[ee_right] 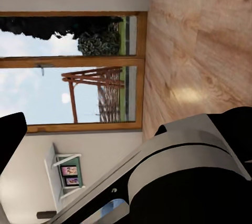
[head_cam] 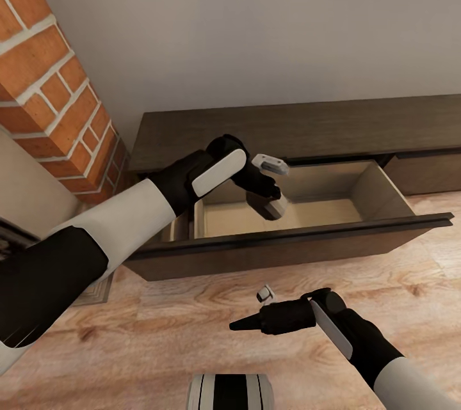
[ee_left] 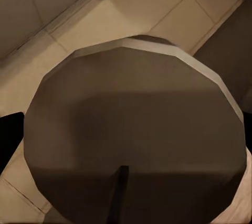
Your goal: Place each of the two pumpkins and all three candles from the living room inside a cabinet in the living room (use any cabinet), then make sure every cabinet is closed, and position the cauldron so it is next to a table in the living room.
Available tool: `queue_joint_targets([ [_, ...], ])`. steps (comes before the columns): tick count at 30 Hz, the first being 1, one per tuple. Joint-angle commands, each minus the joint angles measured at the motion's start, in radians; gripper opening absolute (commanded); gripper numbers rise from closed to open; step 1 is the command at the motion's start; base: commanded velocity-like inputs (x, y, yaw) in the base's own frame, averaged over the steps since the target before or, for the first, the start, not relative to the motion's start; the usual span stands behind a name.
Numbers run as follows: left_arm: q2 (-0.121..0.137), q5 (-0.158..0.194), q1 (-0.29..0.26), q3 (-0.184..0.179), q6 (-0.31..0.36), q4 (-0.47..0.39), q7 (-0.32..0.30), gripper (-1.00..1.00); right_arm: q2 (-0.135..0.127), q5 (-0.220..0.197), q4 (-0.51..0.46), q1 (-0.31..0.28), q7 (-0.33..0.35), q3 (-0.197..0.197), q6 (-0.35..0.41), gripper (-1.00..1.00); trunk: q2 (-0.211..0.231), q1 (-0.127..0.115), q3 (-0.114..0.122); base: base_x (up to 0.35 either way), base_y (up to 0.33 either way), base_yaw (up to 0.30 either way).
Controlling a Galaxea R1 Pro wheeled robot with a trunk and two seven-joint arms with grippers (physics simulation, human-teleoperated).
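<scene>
The long dark-brown cabinet [head_cam: 301,125] stands against the wall with one wide drawer [head_cam: 333,210] pulled out, its inside tan. My left gripper [head_cam: 274,186] reaches down into that drawer and is shut on a dark grey-brown candle [head_cam: 277,207]. In the left wrist view the candle's top [ee_left: 136,124] and its dark wick sit close to the camera, over the drawer floor [ee_left: 157,9], with a black finger [ee_left: 10,140] on each side of it. My right gripper [head_cam: 253,311] hovers open and empty over the wood floor in front of the drawer.
A brick fireplace [head_cam: 51,96] rises close on the left of the cabinet. The drawer's dark front panel [head_cam: 307,237] juts out over the plank floor [head_cam: 160,333]. The right wrist view looks past my own body [ee_right: 189,177] toward a wood-framed window [ee_right: 73,72].
</scene>
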Motion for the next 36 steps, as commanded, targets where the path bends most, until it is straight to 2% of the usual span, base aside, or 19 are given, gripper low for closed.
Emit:
queue_joint_targets([
  [1,0.000,0.013,-0.001,-0.002,0.000,-0.001,0.014,-1.00,-0.001,-0.005,0.000,-0.001,-0.001,0.003,0.005,1.00,-0.001,0.000,-0.005,0.000,0.000,0.000],
  [5,0.000,0.021,-0.001,-0.001,0.001,-0.001,0.026,-1.00,-0.001,-0.004,0.000,-0.001,-0.001,0.003,0.005,1.00,-0.001,0.002,-0.020,0.000,0.000,0.000],
  [10,0.000,0.046,-0.001,-0.002,0.001,-0.001,0.029,-1.00,-0.001,-0.004,0.000,-0.001,-0.002,0.003,0.003,1.00,-0.001,0.002,-0.020,0.000,0.000,0.000],
  [16,0.000,0.047,-0.001,-0.002,0.001,-0.004,0.033,-1.00,-0.001,-0.004,0.000,-0.001,-0.003,0.003,0.002,1.00,-0.003,0.004,-0.039,0.000,0.000,0.000],
  [21,0.000,0.043,-0.001,-0.003,-0.001,-0.008,0.036,-1.00,-0.002,-0.004,0.000,-0.001,-0.003,0.003,0.000,1.00,-0.003,0.004,-0.039,0.000,0.000,0.000],
  [23,0.000,0.041,-0.001,-0.002,-0.006,-0.011,0.040,-1.00,-0.002,-0.004,0.000,-0.001,-0.003,0.003,-0.001,1.00,-0.003,0.005,-0.047,0.000,0.000,0.000],
  [25,0.000,0.042,-0.001,-0.002,-0.024,-0.012,0.054,-1.00,-0.001,-0.004,-0.001,-0.001,-0.003,0.003,-0.002,1.00,-0.004,0.006,-0.055,0.000,0.000,0.000],
  [29,0.000,0.053,-0.001,-0.003,-0.063,-0.013,0.129,-1.00,0.001,-0.004,-0.001,-0.001,-0.003,0.005,-0.004,1.00,-0.004,0.007,-0.059,0.000,0.000,0.000],
  [36,0.000,0.060,-0.001,-0.003,-0.069,-0.012,0.150,-1.00,0.003,-0.004,-0.002,-0.001,-0.003,0.007,-0.006,1.00,-0.004,0.007,-0.063,0.000,0.000,0.000],
])
